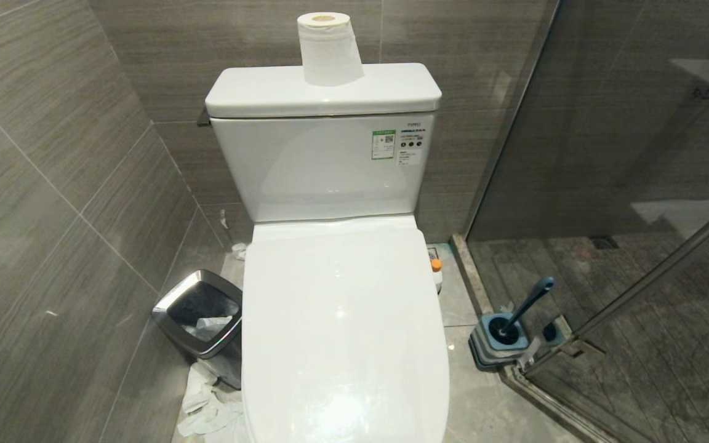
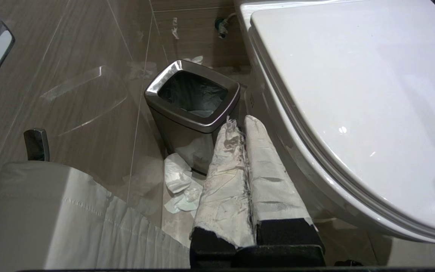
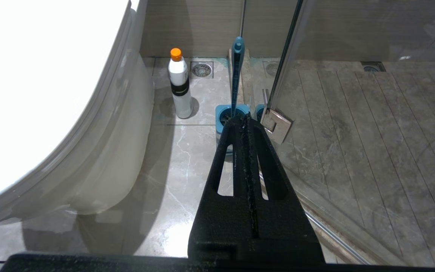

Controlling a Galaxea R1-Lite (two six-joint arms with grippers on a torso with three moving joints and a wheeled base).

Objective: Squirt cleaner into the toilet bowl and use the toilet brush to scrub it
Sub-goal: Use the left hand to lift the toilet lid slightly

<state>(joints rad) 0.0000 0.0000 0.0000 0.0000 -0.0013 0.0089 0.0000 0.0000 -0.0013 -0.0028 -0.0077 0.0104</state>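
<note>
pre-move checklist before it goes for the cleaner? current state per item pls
1. Toilet lid raised so the bowl is reachable: not ok, it is down, bowl covered.
2. Cleaner upright, capped, on the floor beside the toilet: ok.
3. Toilet brush seated in its holder by the glass door: ok.
4. Right tool free: ok, shut and holding nothing.
5. Left tool free: ok, shut, fingers wrapped in white paper, holding nothing.
6. Floor near the waste bin: not ok, crumpled tissue lies at its foot.
</note>
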